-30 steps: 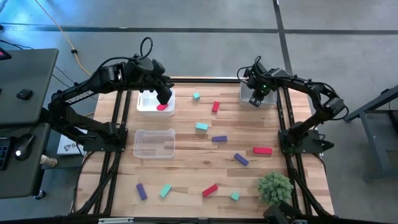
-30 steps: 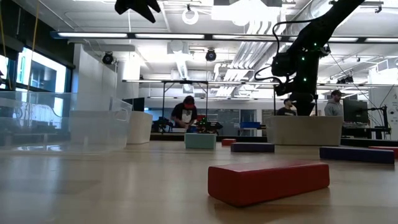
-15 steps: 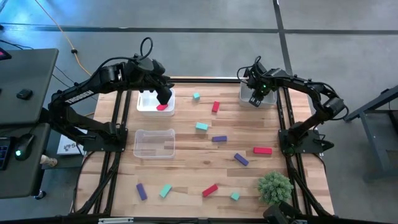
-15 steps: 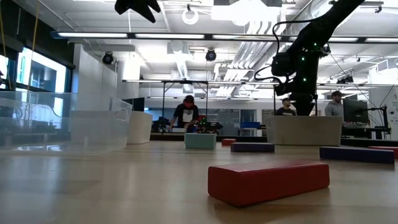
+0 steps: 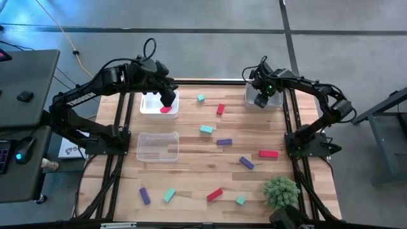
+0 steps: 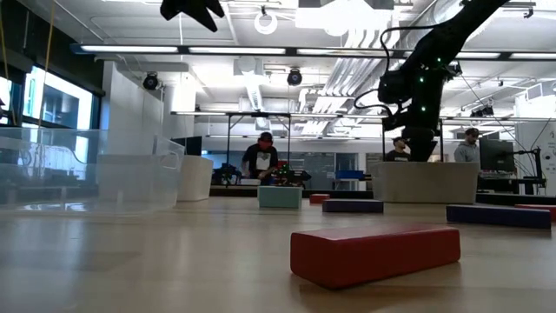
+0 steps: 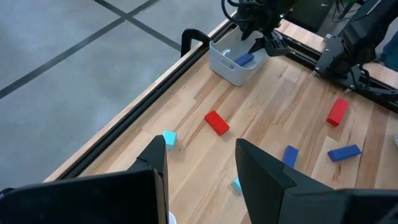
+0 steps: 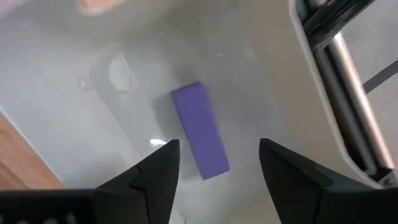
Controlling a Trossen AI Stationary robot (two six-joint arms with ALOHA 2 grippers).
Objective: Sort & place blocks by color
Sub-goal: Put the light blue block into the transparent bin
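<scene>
Red, teal and purple blocks lie scattered on the wooden table, among them a red bar, a teal one and a purple one. My left gripper hangs open above the far left bin, where a red block lies. My right gripper is open above the far right bin. A purple block lies flat on that bin's floor, below and between the fingers, apart from them.
An empty clear bin stands at mid left. A green spiky plant ball sits at the near right corner. More blocks lie near the near edge: purple, teal, red. People stand in the room behind the table.
My right gripper has opened wider above its bin. The blocks on the table have kept their places.
</scene>
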